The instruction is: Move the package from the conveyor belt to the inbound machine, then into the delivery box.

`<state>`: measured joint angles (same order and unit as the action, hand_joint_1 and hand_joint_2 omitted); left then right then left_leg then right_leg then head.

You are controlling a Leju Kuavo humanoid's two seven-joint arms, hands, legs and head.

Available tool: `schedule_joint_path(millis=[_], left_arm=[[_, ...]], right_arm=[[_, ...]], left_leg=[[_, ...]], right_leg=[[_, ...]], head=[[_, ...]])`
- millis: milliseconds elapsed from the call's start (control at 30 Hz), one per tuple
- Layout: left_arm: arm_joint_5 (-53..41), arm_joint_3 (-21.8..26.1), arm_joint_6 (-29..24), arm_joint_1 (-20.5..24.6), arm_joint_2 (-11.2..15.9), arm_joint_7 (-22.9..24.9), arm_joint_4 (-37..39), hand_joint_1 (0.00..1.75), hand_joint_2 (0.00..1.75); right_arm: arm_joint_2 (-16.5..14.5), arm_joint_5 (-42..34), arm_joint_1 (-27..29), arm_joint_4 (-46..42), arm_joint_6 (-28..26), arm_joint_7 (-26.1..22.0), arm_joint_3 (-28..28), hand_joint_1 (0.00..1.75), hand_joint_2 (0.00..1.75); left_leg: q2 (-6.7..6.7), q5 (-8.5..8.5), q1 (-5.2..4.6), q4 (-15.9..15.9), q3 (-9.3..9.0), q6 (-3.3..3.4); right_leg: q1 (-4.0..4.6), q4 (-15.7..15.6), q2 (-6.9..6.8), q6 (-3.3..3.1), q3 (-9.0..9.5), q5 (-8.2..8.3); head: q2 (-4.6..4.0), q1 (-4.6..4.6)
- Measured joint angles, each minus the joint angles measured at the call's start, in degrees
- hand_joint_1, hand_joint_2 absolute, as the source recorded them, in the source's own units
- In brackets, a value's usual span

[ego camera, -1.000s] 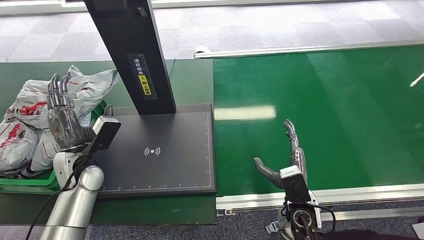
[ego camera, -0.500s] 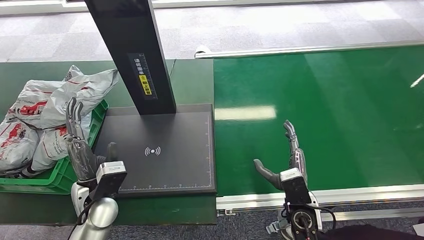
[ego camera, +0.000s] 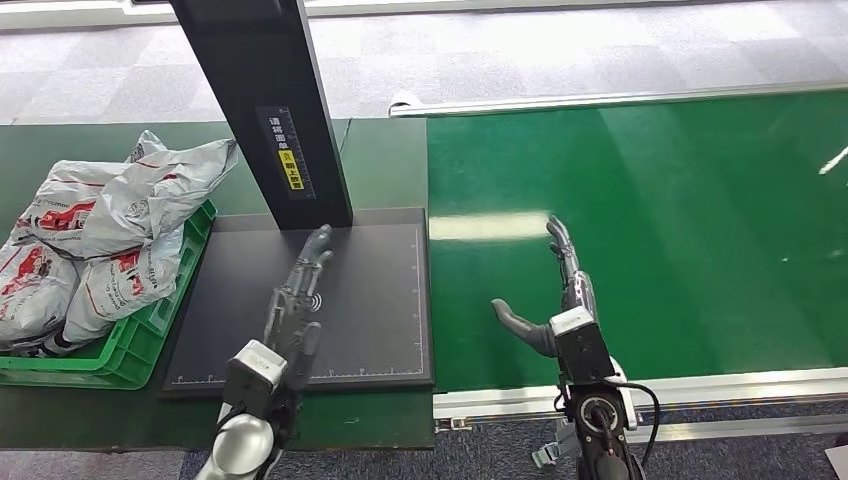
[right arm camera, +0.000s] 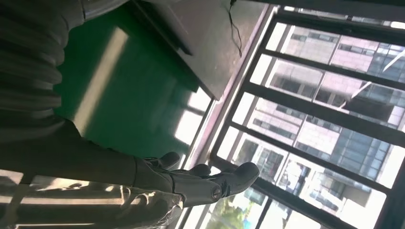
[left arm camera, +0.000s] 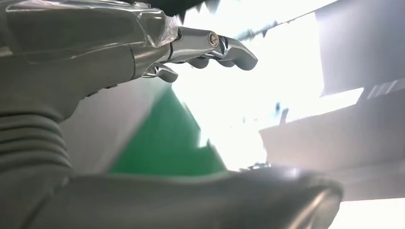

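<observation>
Several grey packages [ego camera: 95, 235] with red print lie heaped in the green delivery box [ego camera: 150, 335] at the far left. The inbound machine's dark scanning plate [ego camera: 375, 290] lies beside it, under a black post [ego camera: 270, 105]. My left hand [ego camera: 298, 305] hangs over the plate with its fingers stretched out and nothing in it; the left wrist view shows its fingers [left arm camera: 215, 45] close together. My right hand [ego camera: 555, 300] is over the green conveyor belt [ego camera: 680, 220] near its front edge, fingers straight, thumb out, holding nothing. No package lies on the belt in view.
A silver rail [ego camera: 660, 385] runs along the belt's front edge and another [ego camera: 600, 100] along the far edge. Grey floor tiles lie beyond the belt. The right wrist view looks up at window frames [right arm camera: 325, 105].
My left hand has swung from above the delivery box, down and to the right, to over the scanning plate. My right hand has shifted slightly forward and left over the belt.
</observation>
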<state>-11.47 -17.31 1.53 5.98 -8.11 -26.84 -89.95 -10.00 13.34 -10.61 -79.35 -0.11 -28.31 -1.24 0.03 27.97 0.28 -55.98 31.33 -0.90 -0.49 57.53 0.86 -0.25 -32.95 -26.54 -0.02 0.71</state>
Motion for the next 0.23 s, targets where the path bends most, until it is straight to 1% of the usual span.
schedule_joint_path(millis=[33,67,100,200,233], left_arm=[[2.8,-0.2,3.7,0.1,-0.4,1.0,2.3,0.0,1.75],[4.9,-0.3,6.4,0.2,-0.8,1.9,4.7,0.0,1.75],[6.2,-0.3,7.7,0.4,-1.2,2.4,7.1,0.0,1.75],[8.1,-0.1,8.7,1.2,-1.7,4.2,13.4,0.0,1.75],[8.4,0.0,8.8,1.4,-1.8,4.5,14.3,0.0,1.75]], right_arm=[[-0.1,-1.8,-0.5,0.6,2.2,1.8,-0.4,0.0,1.75],[-0.2,-3.6,-0.9,1.3,4.3,3.2,-0.8,0.0,1.75],[-0.2,-5.3,-1.0,1.9,5.9,4.0,-1.1,0.0,1.75],[-0.6,-8.9,-1.0,3.5,8.0,5.1,-1.6,0.0,1.75],[-0.7,-9.4,-1.0,3.7,8.1,5.3,-1.6,0.0,1.75]], left_leg=[[0.0,0.0,0.0,0.0,-0.02,0.0],[0.0,0.0,0.01,0.0,-0.03,0.0],[-0.01,-0.01,0.01,0.0,-0.03,0.0],[-0.02,-0.01,0.04,0.0,0.0,0.0],[-0.02,-0.01,0.04,0.0,0.0,0.0]], right_leg=[[0.0,0.0,0.0,0.0,0.0,0.0],[0.0,0.0,0.0,0.0,0.0,0.0],[0.01,0.0,-0.01,0.0,0.0,0.0],[0.04,0.0,-0.01,0.0,-0.01,0.0],[0.05,0.0,-0.01,0.0,-0.01,0.0]], head=[[0.0,0.0],[0.0,-0.01],[0.0,0.0],[0.0,0.01],[0.0,0.01]])
